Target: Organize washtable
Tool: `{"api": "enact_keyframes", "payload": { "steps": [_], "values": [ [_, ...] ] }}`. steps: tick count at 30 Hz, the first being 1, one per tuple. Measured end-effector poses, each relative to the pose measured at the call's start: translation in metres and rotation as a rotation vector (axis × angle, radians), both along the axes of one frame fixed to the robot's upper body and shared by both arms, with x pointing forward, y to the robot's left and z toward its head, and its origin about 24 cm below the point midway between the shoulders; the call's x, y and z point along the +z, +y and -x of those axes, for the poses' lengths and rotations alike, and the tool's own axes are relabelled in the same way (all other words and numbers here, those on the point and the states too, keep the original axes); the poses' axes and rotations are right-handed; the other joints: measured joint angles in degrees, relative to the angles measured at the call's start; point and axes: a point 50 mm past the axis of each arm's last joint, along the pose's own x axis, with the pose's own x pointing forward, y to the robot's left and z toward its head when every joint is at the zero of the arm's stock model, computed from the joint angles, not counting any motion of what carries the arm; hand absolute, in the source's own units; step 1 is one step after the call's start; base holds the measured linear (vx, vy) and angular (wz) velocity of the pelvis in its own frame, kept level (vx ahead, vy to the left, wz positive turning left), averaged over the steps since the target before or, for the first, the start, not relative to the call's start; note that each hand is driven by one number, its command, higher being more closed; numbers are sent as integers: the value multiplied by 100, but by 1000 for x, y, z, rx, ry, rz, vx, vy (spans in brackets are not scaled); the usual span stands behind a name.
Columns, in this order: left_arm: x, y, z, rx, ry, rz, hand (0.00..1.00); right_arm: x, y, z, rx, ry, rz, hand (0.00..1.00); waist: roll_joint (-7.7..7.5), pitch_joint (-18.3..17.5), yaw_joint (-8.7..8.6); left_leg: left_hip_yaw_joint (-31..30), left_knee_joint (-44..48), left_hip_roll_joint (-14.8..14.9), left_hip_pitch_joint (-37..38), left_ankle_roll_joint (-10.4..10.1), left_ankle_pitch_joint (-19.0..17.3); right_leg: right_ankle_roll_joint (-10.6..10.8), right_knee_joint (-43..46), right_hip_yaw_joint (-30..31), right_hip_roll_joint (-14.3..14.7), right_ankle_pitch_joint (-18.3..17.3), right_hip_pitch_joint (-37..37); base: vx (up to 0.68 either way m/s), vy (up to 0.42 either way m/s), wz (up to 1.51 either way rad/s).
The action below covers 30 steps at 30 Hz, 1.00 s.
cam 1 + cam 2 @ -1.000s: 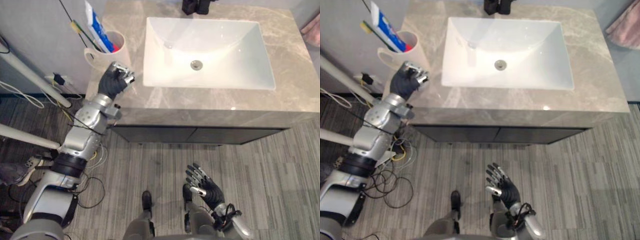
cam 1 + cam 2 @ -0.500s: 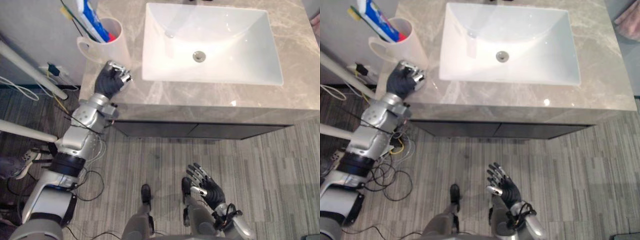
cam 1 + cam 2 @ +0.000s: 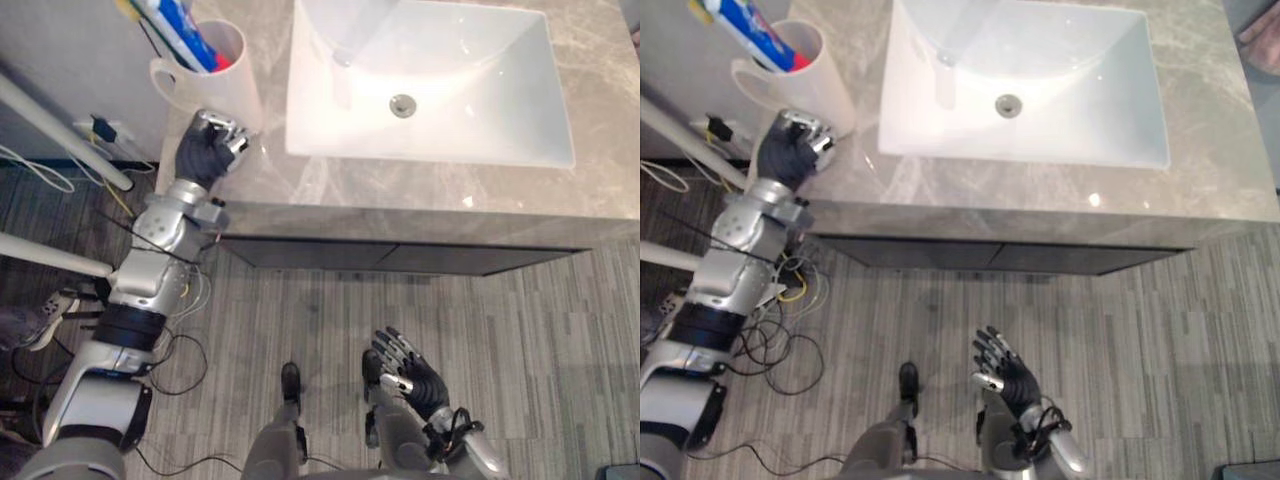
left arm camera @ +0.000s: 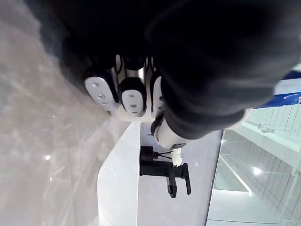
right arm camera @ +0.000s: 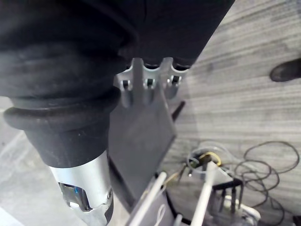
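The left hand point(image 3: 208, 148) is clenched in a fist and holds nothing. It sits left of the sink's point(image 3: 420, 158) near corner. The white cup point(image 3: 222, 75) with the toothpaste point(image 3: 185, 25) stands left of the sink's near part. I think the cup is not yet in place, so next the hand should keep pushing it back. The right hand point(image 3: 412, 372) hangs loose, well in front of the sink. The left hand has slid further from the sink than before.
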Motion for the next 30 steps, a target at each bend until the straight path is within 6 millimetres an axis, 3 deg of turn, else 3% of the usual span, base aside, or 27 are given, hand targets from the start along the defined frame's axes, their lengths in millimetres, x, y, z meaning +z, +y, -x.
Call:
{"api": "enact_keyframes", "payload": {
  "steps": [22,30],
  "values": [
    [74,5,-21,71,-118,-89,100,0,8,1,25,1,-20,0,-176,302,-30,-30,149,-11,-264,-1,-2,-12,-6,3,-11,64,-187,-1,0,0],
    [84,2,-23,83,-134,-90,100,0,8,1,26,2,-18,0,-186,339,-42,-13,153,-8,-312,0,-1,-37,-113,30,-1,146,-205,-3,-2,-2]
  ]
}}
